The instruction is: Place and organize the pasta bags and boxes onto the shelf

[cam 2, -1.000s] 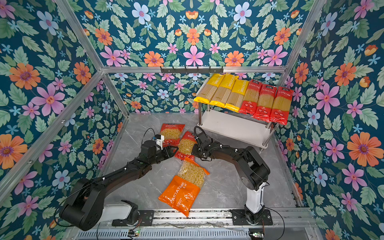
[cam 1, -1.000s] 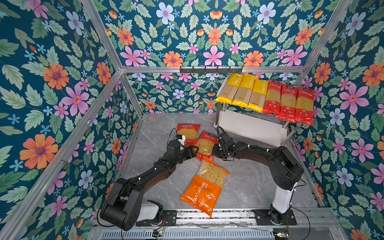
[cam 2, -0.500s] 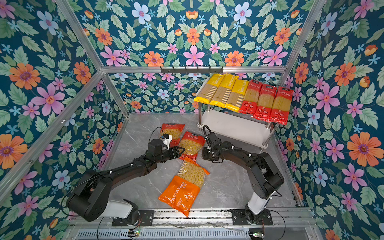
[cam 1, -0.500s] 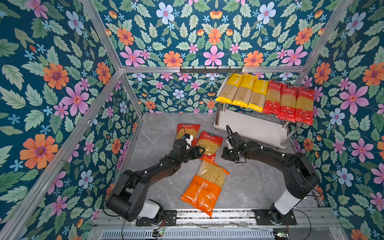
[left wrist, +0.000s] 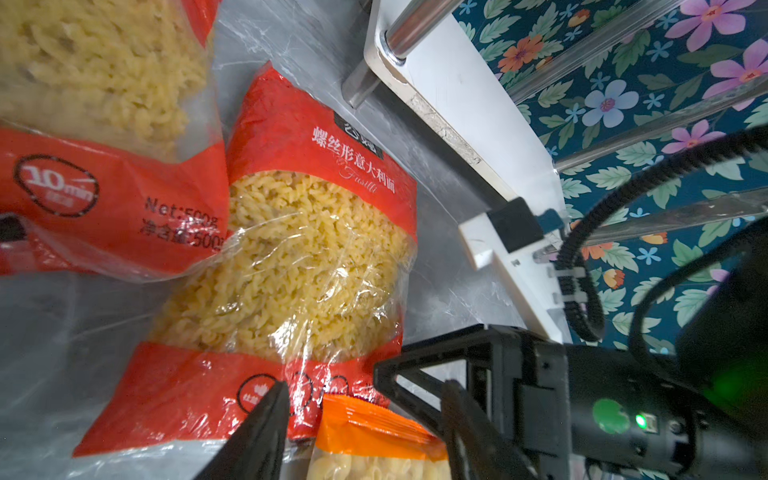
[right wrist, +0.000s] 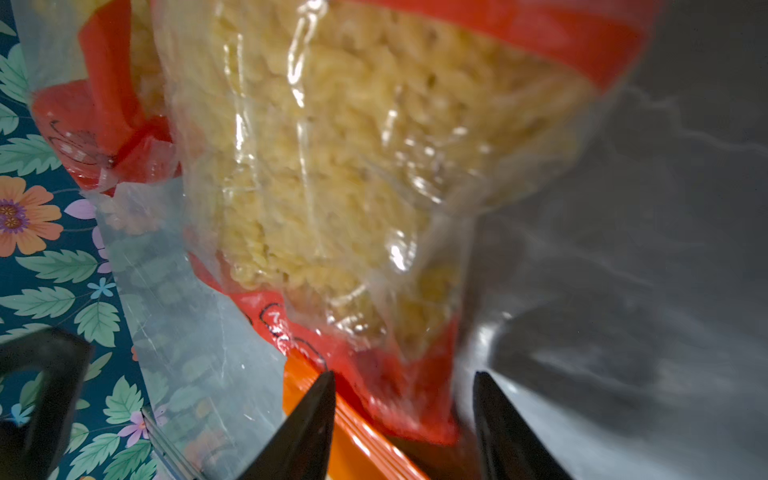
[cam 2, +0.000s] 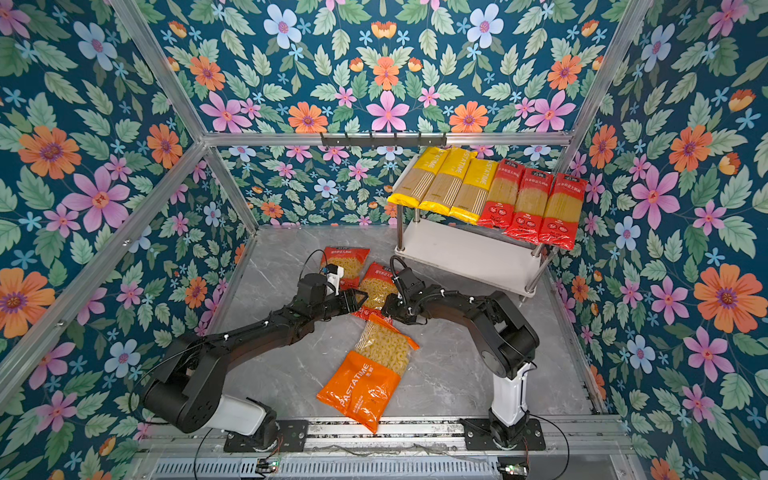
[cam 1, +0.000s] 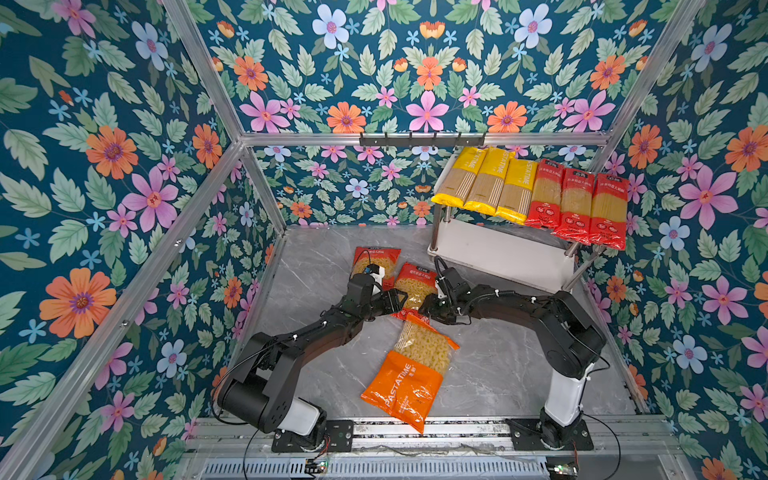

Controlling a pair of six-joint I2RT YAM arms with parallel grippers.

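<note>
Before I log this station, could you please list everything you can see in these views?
yellow PASTATIME spaghetti packs: three, yellow, side by side on the left part of the shelf's top tier.
red spaghetti packs: three, red, next to them on the right part of the top tier, overhanging its front edge.
red fusilli bags: two, red with clear windows, on the tabletop left of the shelf.
orange PASTATIME macaroni bag: one, orange, front middle of the tabletop, its top end meeting the nearer fusilli bag.
shelf: one, white with chrome posts, back right.
hook rail: one, black, on the back frame bar.
tabletop: one, grey marble.
left pincer: one, black, open at the nearer fusilli bag's bottom edge.
right pincer: one, black, open at that bag's corner.
</note>
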